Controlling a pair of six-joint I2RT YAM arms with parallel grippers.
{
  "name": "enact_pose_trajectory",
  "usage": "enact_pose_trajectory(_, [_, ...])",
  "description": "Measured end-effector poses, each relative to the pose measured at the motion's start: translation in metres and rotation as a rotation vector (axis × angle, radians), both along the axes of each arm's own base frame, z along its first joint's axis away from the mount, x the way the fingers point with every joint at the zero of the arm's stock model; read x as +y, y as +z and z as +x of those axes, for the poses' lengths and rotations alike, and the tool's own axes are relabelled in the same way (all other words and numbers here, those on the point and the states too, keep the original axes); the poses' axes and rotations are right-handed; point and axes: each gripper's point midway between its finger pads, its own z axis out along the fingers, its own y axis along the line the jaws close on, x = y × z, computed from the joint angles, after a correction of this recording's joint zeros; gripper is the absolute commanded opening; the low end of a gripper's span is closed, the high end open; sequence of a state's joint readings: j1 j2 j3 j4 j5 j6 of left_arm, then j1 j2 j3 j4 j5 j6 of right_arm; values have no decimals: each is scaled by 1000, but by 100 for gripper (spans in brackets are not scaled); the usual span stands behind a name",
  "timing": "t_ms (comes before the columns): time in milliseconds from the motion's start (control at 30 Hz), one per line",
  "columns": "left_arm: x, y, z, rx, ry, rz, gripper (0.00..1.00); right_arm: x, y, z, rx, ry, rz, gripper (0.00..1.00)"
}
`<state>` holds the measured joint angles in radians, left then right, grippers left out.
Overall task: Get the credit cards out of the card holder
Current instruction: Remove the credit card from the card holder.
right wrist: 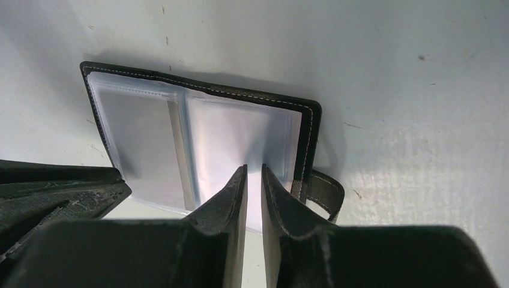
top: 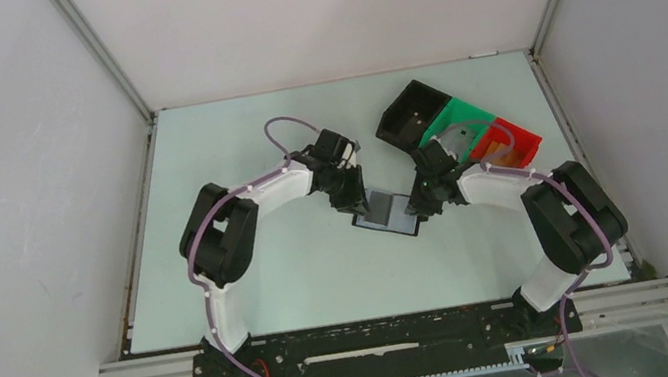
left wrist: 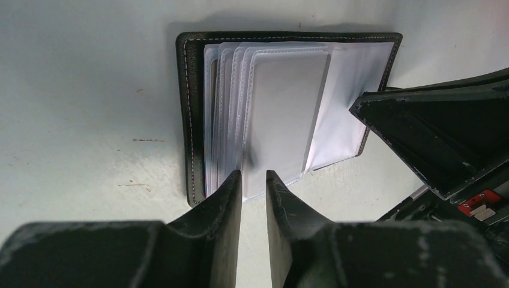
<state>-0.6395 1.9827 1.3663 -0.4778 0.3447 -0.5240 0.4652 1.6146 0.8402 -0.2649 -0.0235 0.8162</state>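
The card holder lies open on the table between both grippers, a black wallet with several clear sleeves fanned out. A pale grey credit card shows inside the top sleeve, and the same card shows in the left sleeve of the right wrist view. My left gripper stands over the sleeves' near edge, open by a narrow gap with nothing visibly between its fingers. My right gripper hovers over the other half, open just as narrowly, beside the black closure tab.
Behind the right arm sit a black open bin, a green tray and a red tray holding an orange-tan piece. Enclosure walls border the table on three sides. The two grippers stand close together over the wallet.
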Motion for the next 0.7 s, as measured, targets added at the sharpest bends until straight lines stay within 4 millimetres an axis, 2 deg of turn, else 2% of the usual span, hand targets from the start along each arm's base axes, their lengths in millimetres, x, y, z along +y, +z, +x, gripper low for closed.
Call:
enact_pose_trajectory(467, [-6, 1, -1, 15, -12, -21, 21, 4, -2, 4, -1, -15, 18, 21])
enact_pose_trajectory(600, [-6, 1, -1, 16, -12, -22, 15, 5, -2, 4, -1, -15, 19, 21])
enact_pose_trajectory(700, [-8, 2, -3, 19, -13, -27, 5, 5, -2, 4, 0, -16, 19, 21])
